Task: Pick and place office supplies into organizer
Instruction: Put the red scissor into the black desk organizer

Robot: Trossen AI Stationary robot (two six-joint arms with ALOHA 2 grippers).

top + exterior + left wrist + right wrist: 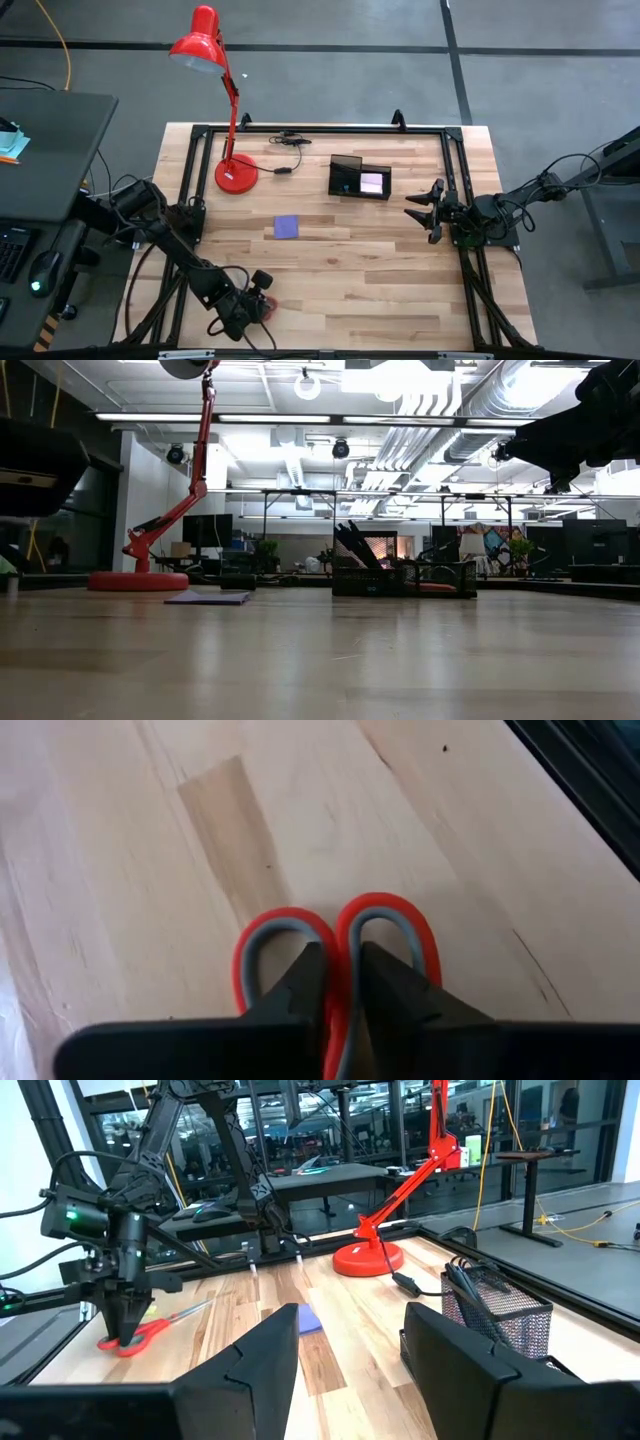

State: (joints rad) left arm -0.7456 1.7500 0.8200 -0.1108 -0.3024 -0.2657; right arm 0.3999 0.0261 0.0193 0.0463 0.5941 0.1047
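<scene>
Red-handled scissors (150,1327) lie flat on the wood near the table's near left corner, blades pointing toward the far left. My left gripper (262,300) stands over their handles, pointing steeply down and shut on them. The black organizer (360,178) stands at the far middle with a pink note pad (372,183) in it. A purple note pad (287,227) lies flat on the table, nearer than the organizer and to its left. My right gripper (425,208) waits open at the right edge, holding nothing. My left gripper has one finger (300,985) inside each handle loop of the scissors. It pinches the two inner sides of the loops (345,955), where they meet, between the fingers. The fingers come slanting down from above. The scissors lie flat on the table.
A red desk lamp stands on its round base (237,172) at the far left, with a black cable (288,140) along the far edge. Black frame rails (455,170) border the table's sides. Bare wood stretches between the scissors and the organizer.
</scene>
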